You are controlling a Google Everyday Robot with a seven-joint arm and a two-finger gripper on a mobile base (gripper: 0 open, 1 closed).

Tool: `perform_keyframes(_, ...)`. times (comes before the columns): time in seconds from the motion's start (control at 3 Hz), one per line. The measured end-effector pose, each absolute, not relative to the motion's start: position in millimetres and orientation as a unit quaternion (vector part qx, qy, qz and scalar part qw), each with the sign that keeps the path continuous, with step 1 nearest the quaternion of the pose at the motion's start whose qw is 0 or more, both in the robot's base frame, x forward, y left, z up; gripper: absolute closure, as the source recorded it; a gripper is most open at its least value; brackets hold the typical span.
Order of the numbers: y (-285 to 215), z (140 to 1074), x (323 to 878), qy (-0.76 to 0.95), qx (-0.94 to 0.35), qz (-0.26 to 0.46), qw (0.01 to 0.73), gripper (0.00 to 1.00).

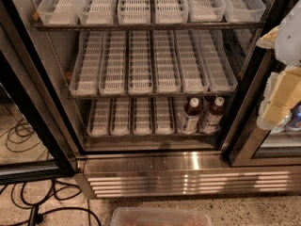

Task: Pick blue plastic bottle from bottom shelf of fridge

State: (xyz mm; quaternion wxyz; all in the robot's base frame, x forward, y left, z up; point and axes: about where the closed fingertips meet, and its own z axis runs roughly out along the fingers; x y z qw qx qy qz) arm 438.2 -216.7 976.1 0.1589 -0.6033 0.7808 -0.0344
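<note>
The fridge (188,171) stands open in front of me, with a black frame and a ribbed steel base panel. On the bottom shelf (127,134), the blue plastic bottle (190,115) stands upright in a lane tray right of centre; it has a white cap, dark liquid and a pale label. Touching its right side is a similar bottle with a pale label (213,114). My gripper (278,105), cream and white, hangs at the right edge of the view. It is outside the fridge, to the right of both bottles and about level with them.
Two upper shelves (141,26) hold rows of white slotted trays. The black door frame (33,121) angles out at the left, with cables (19,135) on the floor beside it. A clear plastic tub (160,216) sits on the floor in front. Cans (295,119) show behind glass at the right.
</note>
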Motion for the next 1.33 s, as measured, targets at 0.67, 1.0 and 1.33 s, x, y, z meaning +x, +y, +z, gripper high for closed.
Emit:
perform_keyframes(0.67,-219.7,939.1,446.4,0.798,-0.579,-0.005,0.168,0.00)
perform_keyframes(1.0,-213.9,874.4,453.5,0.807,-0.560,0.037,0.181,0.00)
perform_keyframes(1.33,-198.7,813.1,456.2,0.793,-0.573,0.064,0.198,0.00)
